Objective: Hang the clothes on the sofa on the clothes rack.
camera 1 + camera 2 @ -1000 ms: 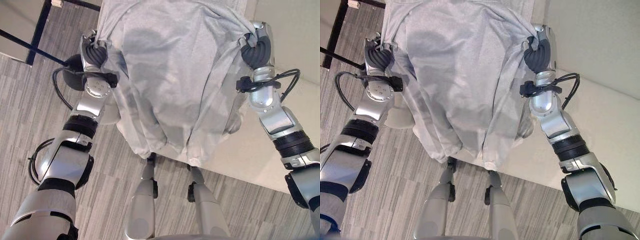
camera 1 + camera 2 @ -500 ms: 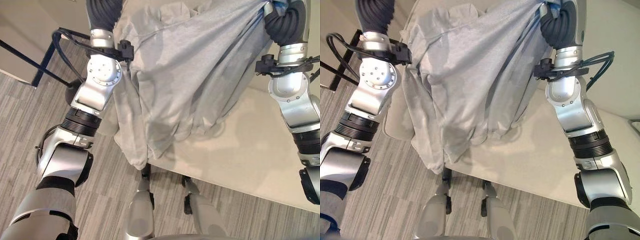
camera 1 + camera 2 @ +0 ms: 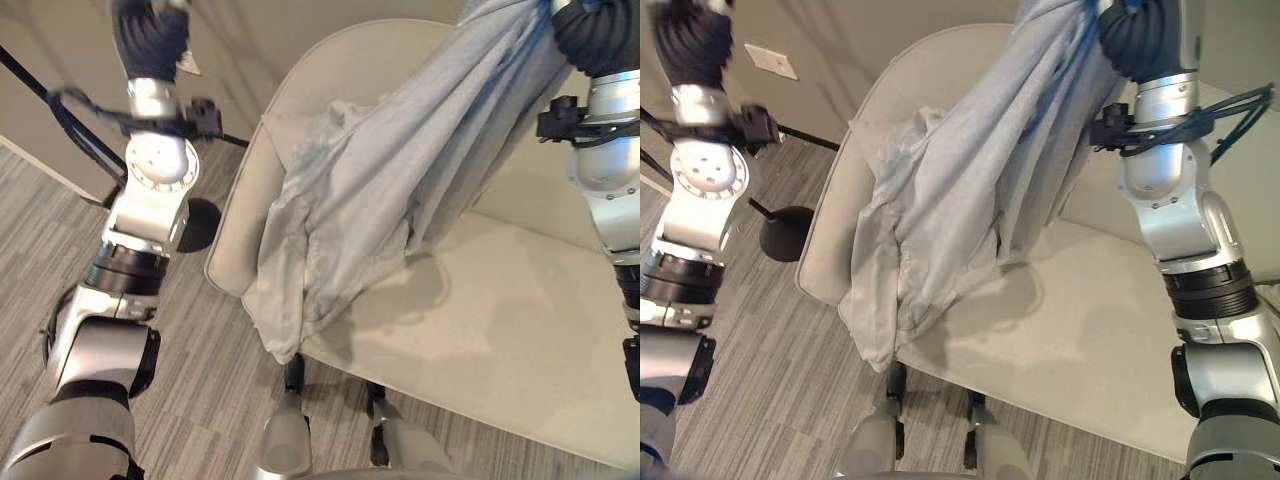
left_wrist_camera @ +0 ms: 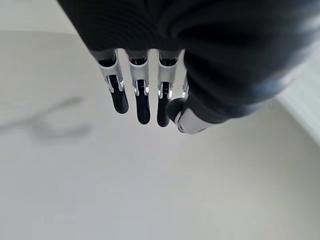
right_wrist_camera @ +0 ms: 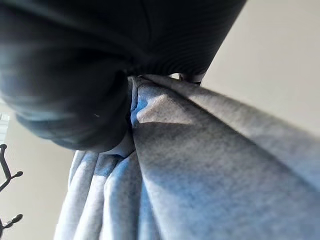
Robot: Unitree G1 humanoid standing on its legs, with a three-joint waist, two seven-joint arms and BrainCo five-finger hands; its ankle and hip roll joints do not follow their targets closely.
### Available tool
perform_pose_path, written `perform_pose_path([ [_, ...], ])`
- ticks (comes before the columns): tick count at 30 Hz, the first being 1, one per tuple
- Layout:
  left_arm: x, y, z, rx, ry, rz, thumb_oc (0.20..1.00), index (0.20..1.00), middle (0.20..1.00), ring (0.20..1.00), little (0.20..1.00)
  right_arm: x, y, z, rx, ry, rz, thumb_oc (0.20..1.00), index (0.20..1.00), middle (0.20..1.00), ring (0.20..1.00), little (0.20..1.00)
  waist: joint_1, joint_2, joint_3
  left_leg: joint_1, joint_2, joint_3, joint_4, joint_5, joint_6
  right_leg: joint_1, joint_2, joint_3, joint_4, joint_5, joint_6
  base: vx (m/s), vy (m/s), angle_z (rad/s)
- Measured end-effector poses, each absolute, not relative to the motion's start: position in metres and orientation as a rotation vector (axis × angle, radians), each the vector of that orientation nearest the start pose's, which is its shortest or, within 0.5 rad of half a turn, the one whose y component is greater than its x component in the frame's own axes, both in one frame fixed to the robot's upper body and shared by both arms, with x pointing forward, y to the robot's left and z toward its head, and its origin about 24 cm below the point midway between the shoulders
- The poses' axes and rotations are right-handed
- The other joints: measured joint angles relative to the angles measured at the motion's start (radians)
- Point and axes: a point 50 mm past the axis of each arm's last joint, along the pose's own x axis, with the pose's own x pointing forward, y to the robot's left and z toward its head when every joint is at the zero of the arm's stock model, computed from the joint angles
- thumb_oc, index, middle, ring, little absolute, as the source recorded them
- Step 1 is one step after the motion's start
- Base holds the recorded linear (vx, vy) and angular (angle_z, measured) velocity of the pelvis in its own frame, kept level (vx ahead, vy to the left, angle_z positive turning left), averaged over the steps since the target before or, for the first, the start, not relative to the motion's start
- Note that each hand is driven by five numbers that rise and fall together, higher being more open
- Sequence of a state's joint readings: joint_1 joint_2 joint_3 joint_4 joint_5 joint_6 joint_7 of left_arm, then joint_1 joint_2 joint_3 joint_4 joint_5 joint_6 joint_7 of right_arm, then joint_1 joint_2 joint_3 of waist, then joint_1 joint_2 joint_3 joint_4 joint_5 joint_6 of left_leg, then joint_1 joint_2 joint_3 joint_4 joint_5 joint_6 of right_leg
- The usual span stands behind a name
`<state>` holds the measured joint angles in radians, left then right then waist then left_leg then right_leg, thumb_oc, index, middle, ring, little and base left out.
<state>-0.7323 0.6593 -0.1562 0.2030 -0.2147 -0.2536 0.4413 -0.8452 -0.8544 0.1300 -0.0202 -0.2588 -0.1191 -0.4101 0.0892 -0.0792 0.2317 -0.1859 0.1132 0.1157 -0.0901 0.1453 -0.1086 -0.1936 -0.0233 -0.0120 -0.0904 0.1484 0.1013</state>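
A broad cream upholstered sofa (image 3: 500, 330) with a rounded back takes up most of the scene, standing on a grey wood-grain plank floor (image 3: 190, 380) against a pale beige wall (image 3: 850, 40). A large light-grey knit garment (image 3: 400, 190) hangs in a long slanted swathe from the upper right down across the sofa; its lower folds lie bunched against the sofa's backrest and its bottom edge droops over the front of the seat toward the floor.

The right hand (image 5: 75, 80) is raised at the top right, and in the right wrist view the gathered grey cloth comes out bunched from under its dark ribbed cover, so it has the garment clutched. The left hand (image 4: 140, 95) is lifted high on the left, well apart from the garment; its fingers (image 4: 143, 102) hang straight and relaxed with nothing between them.

Left of the sofa a thin black metal frame (image 3: 40, 100) runs past the left arm, with a round black base (image 3: 785, 235) on the floor just beside the sofa's end. A small white wall plate (image 3: 771, 61) sits on the wall above it. Dark branch-like hooks (image 5: 7, 175) show at the edge of the right wrist view.
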Motion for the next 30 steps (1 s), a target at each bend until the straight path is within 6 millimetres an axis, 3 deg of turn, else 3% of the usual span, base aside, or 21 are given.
perform_pose_path([
  [2,0.333,0.216,0.249,0.304,-0.749,0.257,0.2,0.2,0.2,0.2,0.2,0.288,-0.203,0.346,-0.92,-1.159,-0.391,0.2,0.2,0.2,0.2,0.2,-0.003,-0.002,-0.002,0.003,0.003,0.002,0.0,0.0,0.0,0.002,0.002,0.0,0.0,0.0,0.001,-0.02,-0.004,-0.05],
  [3,0.333,0.215,0.241,0.295,-0.727,0.251,1.0,1.0,1.0,1.0,1.0,0.286,-0.205,0.346,-0.934,-1.161,-0.393,0.2,0.2,0.2,0.2,0.2,-0.003,-0.002,-0.002,0.003,0.003,0.003,0.0,0.0,0.0,0.002,0.003,0.0,0.0,0.0,0.001,-0.04,-0.013,-0.01],
  [7,0.331,0.212,0.201,0.326,-0.598,0.199,1.0,1.0,1.0,1.0,1.0,0.28,-0.206,0.348,-0.97,-1.175,-0.392,0.2,0.2,0.2,0.2,0.2,-0.004,-0.002,-0.003,0.007,0.008,0.006,0.0,-0.001,-0.001,0.003,0.008,0.002,0.0,-0.001,0.001,-0.04,-0.013,-0.04],
  [12,0.325,0.213,0.124,0.381,-0.305,0.131,1.0,1.0,1.0,1.0,1.0,0.28,-0.206,0.348,-0.985,-1.172,-0.384,0.2,0.2,0.2,0.2,0.2,-0.006,-0.002,-0.005,-0.006,0.013,0.009,0.0,-0.004,-0.005,-0.011,0.013,0.006,0.0,-0.01,0.013,-0.05,-0.009,-0.03],
  [14,0.322,0.211,0.108,0.42,-0.249,0.104,1.0,1.0,1.0,1.0,1.0,0.28,-0.206,0.348,-0.986,-1.173,-0.38,0.2,0.2,0.2,0.2,0.2,-0.005,-0.002,-0.005,-0.026,0.013,0.01,0.0,0.0,0.0,-0.034,0.014,0.007,0.0,-0.006,0.009,-0.08,-0.013,-0.01],
  [21,0.308,0.189,0.068,0.444,-0.116,-0.066,1.0,1.0,1.0,1.0,1.0,0.284,-0.2,0.341,-0.995,-1.156,-0.341,0.2,0.2,0.2,0.2,0.2,0.002,0.0,-0.003,-0.049,0.012,0.032,0.0,0.01,0.008,-0.067,0.014,0.028,0.0,0.004,0.002,-0.03,0.0,-0.08],
  [30,0.307,0.162,0.045,0.518,-0.046,-0.189,1.0,1.0,1.0,1.0,1.0,0.287,-0.195,0.336,-0.95,-1.151,-0.332,0.2,0.2,0.2,0.2,0.2,-0.002,0.006,0.0,-0.056,0.015,0.04,0.0,0.009,0.008,-0.079,0.017,0.035,0.0,0.001,0.005,-0.01,-0.004,-0.03],
])
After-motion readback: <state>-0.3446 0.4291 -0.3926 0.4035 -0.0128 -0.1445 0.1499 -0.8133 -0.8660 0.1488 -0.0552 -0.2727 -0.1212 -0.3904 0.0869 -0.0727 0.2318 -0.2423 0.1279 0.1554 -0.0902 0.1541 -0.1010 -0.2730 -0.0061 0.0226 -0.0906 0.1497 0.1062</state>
